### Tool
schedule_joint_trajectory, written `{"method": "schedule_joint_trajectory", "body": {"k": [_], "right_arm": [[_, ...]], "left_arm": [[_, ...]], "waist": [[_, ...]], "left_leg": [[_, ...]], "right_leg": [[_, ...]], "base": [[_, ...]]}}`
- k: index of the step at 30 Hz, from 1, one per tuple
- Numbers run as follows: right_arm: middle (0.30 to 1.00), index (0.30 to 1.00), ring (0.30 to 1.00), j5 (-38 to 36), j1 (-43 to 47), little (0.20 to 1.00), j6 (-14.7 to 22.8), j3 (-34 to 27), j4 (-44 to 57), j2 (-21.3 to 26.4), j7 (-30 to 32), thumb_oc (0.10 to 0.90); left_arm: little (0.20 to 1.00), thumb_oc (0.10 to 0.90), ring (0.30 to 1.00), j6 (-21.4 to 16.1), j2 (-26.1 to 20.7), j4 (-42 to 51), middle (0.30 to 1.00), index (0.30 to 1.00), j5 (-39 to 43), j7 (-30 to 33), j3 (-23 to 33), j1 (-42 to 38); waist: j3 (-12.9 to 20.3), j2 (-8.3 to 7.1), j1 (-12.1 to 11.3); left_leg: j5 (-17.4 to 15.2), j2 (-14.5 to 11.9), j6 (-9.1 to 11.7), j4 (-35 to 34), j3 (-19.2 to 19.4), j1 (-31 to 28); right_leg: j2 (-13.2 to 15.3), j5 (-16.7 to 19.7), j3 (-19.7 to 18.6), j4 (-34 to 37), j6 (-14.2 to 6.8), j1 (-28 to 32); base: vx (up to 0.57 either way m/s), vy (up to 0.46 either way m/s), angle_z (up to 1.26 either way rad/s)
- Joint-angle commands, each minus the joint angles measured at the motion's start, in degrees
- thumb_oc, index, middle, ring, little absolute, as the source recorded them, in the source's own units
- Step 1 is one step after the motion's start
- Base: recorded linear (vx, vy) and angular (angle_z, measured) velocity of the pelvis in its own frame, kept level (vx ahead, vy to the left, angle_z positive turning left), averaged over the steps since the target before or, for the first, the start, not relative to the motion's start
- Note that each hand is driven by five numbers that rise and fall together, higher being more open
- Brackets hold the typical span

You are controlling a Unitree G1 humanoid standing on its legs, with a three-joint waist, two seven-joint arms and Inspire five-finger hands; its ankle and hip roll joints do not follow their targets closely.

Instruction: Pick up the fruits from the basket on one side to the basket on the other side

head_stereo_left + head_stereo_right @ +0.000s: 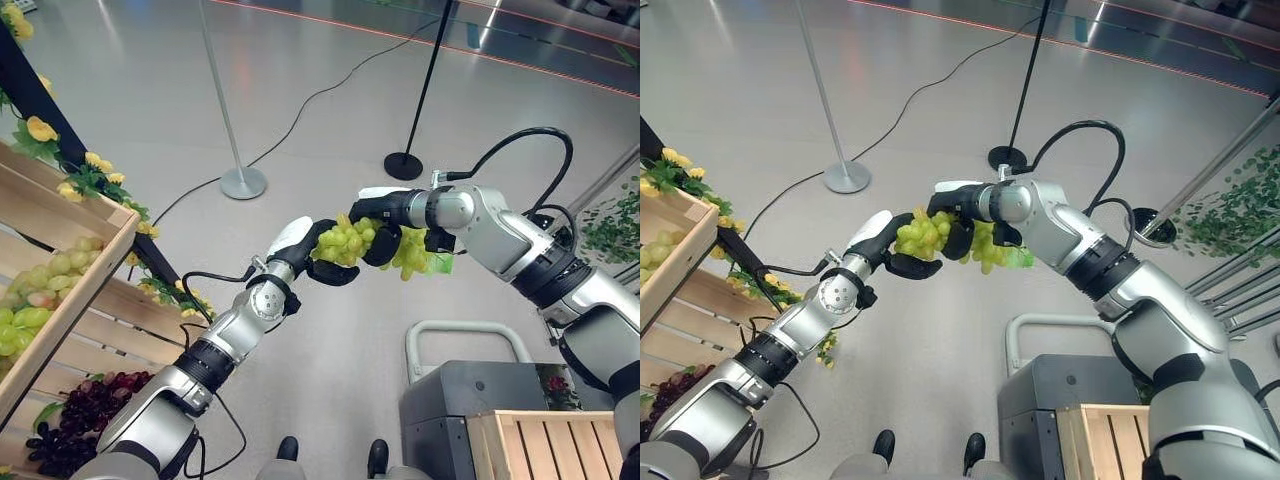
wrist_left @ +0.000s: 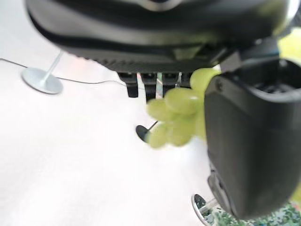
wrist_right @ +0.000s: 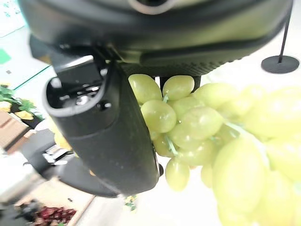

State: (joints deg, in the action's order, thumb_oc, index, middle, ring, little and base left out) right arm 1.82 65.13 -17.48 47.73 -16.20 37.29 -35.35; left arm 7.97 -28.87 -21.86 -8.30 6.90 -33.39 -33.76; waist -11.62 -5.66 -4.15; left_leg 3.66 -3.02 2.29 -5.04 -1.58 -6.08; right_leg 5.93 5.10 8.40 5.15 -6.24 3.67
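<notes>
while right hand grips the green grape bunch (image 1: 365,245) mid-handover, left hand (image 1: 318,255) should take it and carry it to the crate (image 1: 540,445) at eight o'clock

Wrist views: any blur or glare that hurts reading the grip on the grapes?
Left wrist view: green grapes soft, floor washed out bright, left hand dark. Right wrist view: grapes nearest the right hand sharp, the nearer ones blurred. Left eye view: right hand curls round the bunch, left hand open at it, clear.
</notes>
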Motion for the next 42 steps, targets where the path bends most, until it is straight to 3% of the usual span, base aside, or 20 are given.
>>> {"method": "schedule_joint_trajectory", "body": {"k": [1, 5, 6, 7, 14, 28, 29, 30, 42], "right_arm": [[0.300, 0.300, 0.300, -3.46, 11.05, 0.300, 1.94, -1.34, 0.29, -3.42, 3.59, 0.400], [0.300, 0.300, 0.300, -2.98, 10.76, 0.300, 1.47, -1.37, 1.17, -3.95, 2.21, 0.400], [0.300, 0.300, 0.300, -2.80, 10.69, 0.300, 1.35, -1.29, 1.30, -4.06, 2.13, 0.400], [0.300, 0.300, 0.300, -2.43, 10.65, 0.300, 1.23, -1.21, 1.39, -4.15, 1.84, 0.400], [0.300, 0.300, 0.300, 0.47, 10.09, 0.300, -0.22, -0.99, 1.24, -4.41, -0.67, 0.400], [0.300, 0.300, 0.300, 1.96, 9.53, 0.300, -0.27, -0.94, -2.23, -5.12, 0.48, 0.400], [0.507, 0.507, 0.507, 1.82, 9.56, 0.507, -0.30, -0.97, -2.20, -5.11, 0.72, 0.538], [0.900, 0.900, 0.900, 1.77, 9.47, 0.900, -0.39, -1.14, -1.99, -5.01, 1.60, 0.800], [0.900, 0.900, 0.900, -8.60, 5.94, 0.900, -1.74, -6.11, -4.05, -1.58, 11.33, 0.800]], "left_arm": [[0.900, 0.800, 0.900, -2.91, 3.68, -5.39, 0.900, 0.900, -1.80, 2.26, -3.84, -9.79], [0.900, 0.800, 0.900, -4.38, 3.83, -6.02, 0.900, 0.900, -1.56, 2.98, -3.85, -10.88], [0.731, 0.687, 0.731, -4.53, 3.83, -5.95, 0.731, 0.731, -1.55, 2.88, -3.84, -11.09], [0.314, 0.409, 0.314, -4.87, 3.84, -5.88, 0.314, 0.314, -1.55, 2.91, -3.82, -11.25], [0.300, 0.400, 0.300, -4.82, 3.30, -3.61, 0.300, 0.300, -0.32, 4.43, -3.58, -11.73], [0.300, 0.400, 0.300, -4.53, 4.09, -1.90, 0.300, 0.300, 3.25, 5.68, -2.86, -10.37], [0.300, 0.400, 0.300, -4.58, 4.07, -1.88, 0.300, 0.300, 3.45, 5.80, -2.83, -10.32], [0.300, 0.400, 0.300, -4.83, 4.06, -1.98, 0.300, 0.300, 4.03, 6.07, -2.73, -10.24], [0.300, 0.400, 0.300, -9.64, 5.12, -2.64, 0.300, 0.300, 11.07, 9.43, 1.28, -6.12]], "waist": [[9.50, -1.55, -0.25], [9.53, -1.57, -0.13], [9.53, -1.58, -0.13], [9.55, -1.59, -0.13], [9.40, -1.52, -0.35], [9.45, -1.64, -0.94], [9.46, -1.65, -0.95], [9.46, -1.64, -0.92], [9.39, -1.71, -1.02]], "left_leg": [[-2.20, -0.52, 1.12, 0.52, 1.15, 0.04], [-2.23, -0.50, 1.16, 0.45, 1.06, -0.03], [-2.25, -0.53, 1.16, 0.40, 1.10, -0.05], [-2.27, -0.55, 1.16, 0.36, 1.14, -0.06], [-2.29, -0.56, 1.17, 0.28, 0.95, -0.09], [-2.33, -0.34, 0.96, 0.25, 0.57, -0.15], [-2.33, -0.31, 0.94, 0.25, 0.55, -0.14], [-2.38, -0.30, 0.93, 0.27, 0.49, -0.17], [-2.40, -0.32, 0.91, 0.22, 0.29, -0.25]], "right_leg": [[1.93, -2.21, 1.95, -0.37, -0.48, 3.63], [1.90, -2.21, 1.86, -0.33, -0.46, 3.64], [1.89, -2.20, 1.88, -0.28, -0.46, 3.66], [1.89, -2.19, 1.88, -0.24, -0.47, 3.66], [1.92, -2.20, 1.98, -0.18, -0.45, 3.76], [1.96, -2.33, 2.23, -0.17, -0.29, 4.05], [1.95, -2.34, 2.23, -0.18, -0.29, 4.04], [1.93, -2.36, 2.19, -0.20, -0.28, 4.05], [1.93, -2.38, 2.35, -0.27, -0.24, 4.17]], "base": [[0.00, 0.000, 0.00], [0.00, 0.000, 0.00], [0.00, 0.000, 0.00], [0.00, 0.000, 0.00], [0.00, 0.000, 0.00], [0.00, 0.000, 0.00], [0.00, 0.000, 0.00], [0.00, 0.000, 0.00], [0.00, 0.000, 0.00]]}}
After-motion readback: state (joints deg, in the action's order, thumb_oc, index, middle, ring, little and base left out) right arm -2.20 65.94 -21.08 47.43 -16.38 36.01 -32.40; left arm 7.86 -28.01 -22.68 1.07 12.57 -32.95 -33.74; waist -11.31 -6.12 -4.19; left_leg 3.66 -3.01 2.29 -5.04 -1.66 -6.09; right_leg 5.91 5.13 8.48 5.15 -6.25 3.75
